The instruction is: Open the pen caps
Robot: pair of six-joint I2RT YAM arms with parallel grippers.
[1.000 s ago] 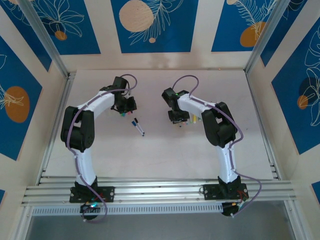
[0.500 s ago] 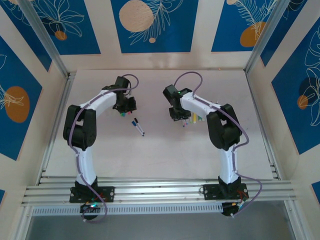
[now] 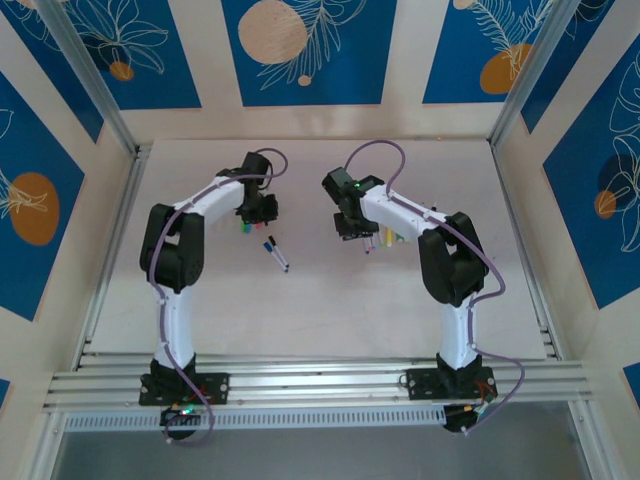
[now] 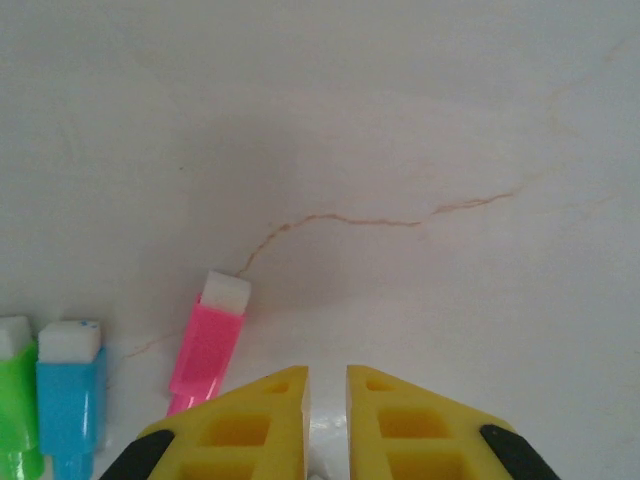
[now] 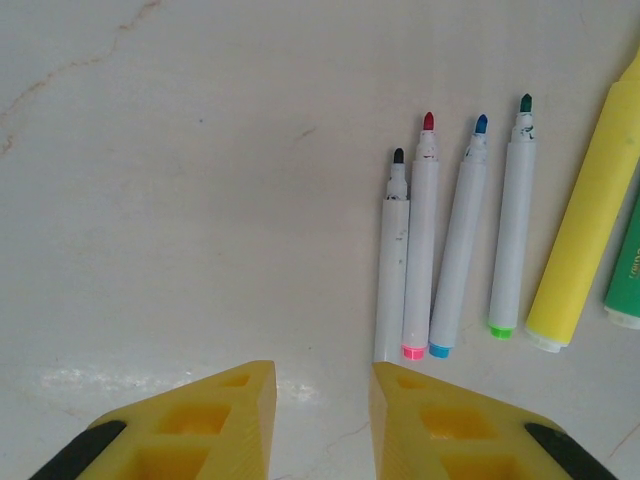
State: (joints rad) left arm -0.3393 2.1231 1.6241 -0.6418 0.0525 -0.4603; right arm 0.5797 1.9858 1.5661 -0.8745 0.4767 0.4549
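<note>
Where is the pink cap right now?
In the left wrist view, the pink cap lies on the table just left of the left gripper, with the blue cap and green cap further left.

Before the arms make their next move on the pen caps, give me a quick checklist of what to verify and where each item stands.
1. Left gripper free: shut, nothing seen held. Ok.
2. Right gripper free: open, nothing between its fingers. Ok.
3. Four white pens uncapped: all lie side by side with bare tips. Ok.
4. Removed caps set down: pink cap, blue cap and green cap lie loose on the table beside the left gripper. Ok.
5. Yellow pen uncapped: its far end runs out of frame. Cannot tell.
6. Two pens between the arms uncapped: too small to see. Cannot tell.
</note>
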